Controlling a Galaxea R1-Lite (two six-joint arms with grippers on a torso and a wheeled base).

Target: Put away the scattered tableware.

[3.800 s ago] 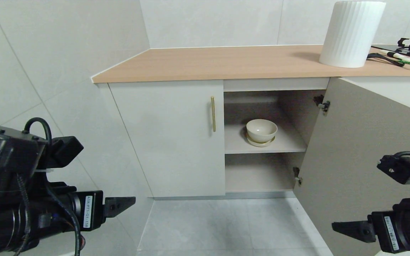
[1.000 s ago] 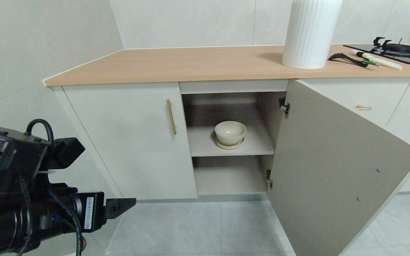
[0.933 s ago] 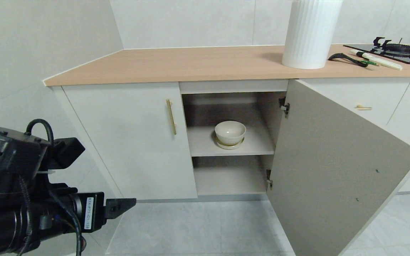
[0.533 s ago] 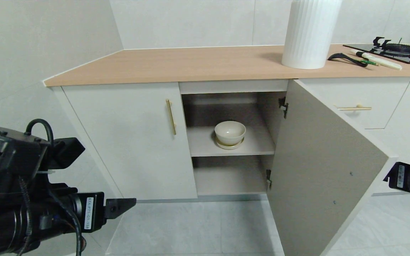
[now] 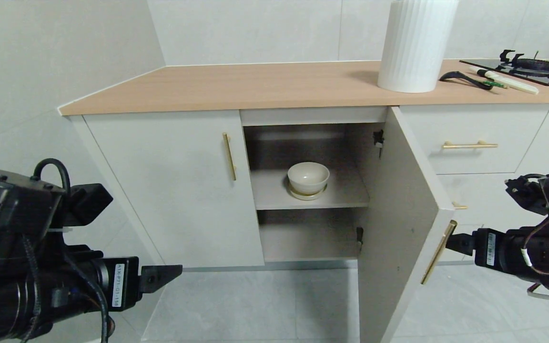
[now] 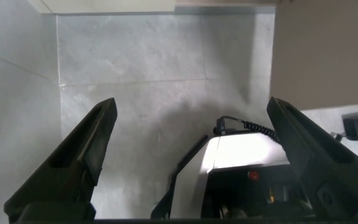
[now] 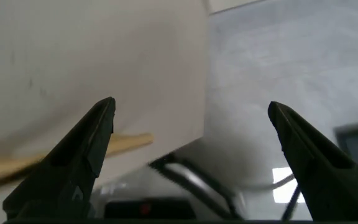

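Note:
A cream bowl (image 5: 308, 176) stands on a small plate (image 5: 308, 194) on the middle shelf (image 5: 274, 193) of the open cupboard. The right-hand door (image 5: 401, 209) is swung about halfway, its gold handle (image 5: 439, 252) facing outward. My right gripper (image 5: 454, 240) is open and sits against the door's outer face next to that handle; in the right wrist view its fingers (image 7: 79, 162) stand wide apart with the door face (image 7: 92, 56) and handle (image 7: 129, 143) just ahead. My left gripper (image 5: 162, 276) hangs open, low at the left over the floor, holding nothing.
On the wooden counter (image 5: 236, 85) stand a white ribbed cylinder (image 5: 417, 45), a black utensil and a white-handled tool (image 5: 503, 80), beside a stove (image 5: 536, 64). The left cupboard door (image 5: 174, 190) is closed. Drawers (image 5: 469, 145) lie right of the cupboard.
The camera shifted early on. Since then my right arm has come in from the right edge and the door has swung from wide open to roughly halfway. The left arm kept its place in the head view.

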